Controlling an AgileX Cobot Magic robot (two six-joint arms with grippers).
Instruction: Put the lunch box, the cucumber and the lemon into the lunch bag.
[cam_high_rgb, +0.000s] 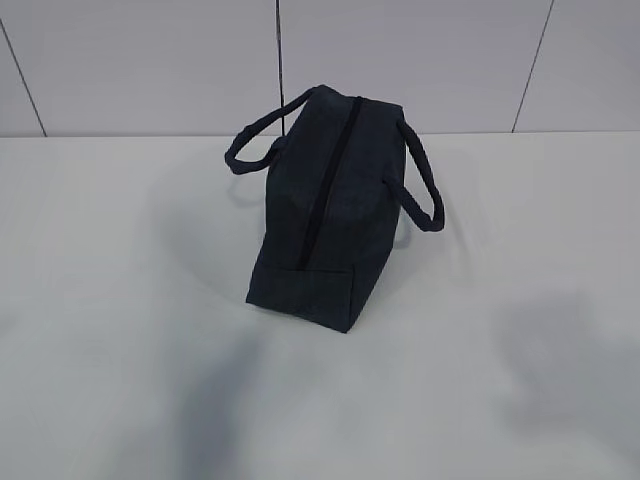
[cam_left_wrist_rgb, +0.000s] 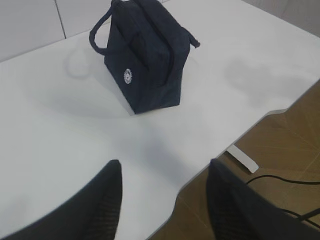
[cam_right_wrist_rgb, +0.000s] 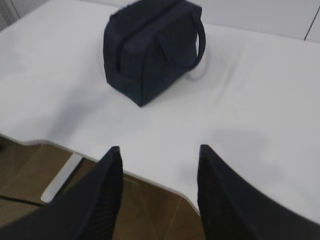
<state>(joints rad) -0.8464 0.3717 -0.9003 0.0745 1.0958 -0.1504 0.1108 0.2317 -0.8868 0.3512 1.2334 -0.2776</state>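
- Wrist views give us, nearest, the left gripper (cam_left_wrist_rgb: 162, 200) and right gripper (cam_right_wrist_rgb: 157, 187), both spread wide and empty, over the tabletop (cam_high_rgb: 120, 300) edge.
- Farther off, we see the lunch bag (cam_high_rgb: 325, 210) upright mid-tabletop, handles drooping sideways, its zipper (cam_high_rgb: 330, 180) seemingly closed, though dim.

The left gripper (cam_left_wrist_rgb: 162, 200) hangs over the table's near edge, fingers spread and holding nothing. The right gripper (cam_right_wrist_rgb: 157, 187) does likewise.
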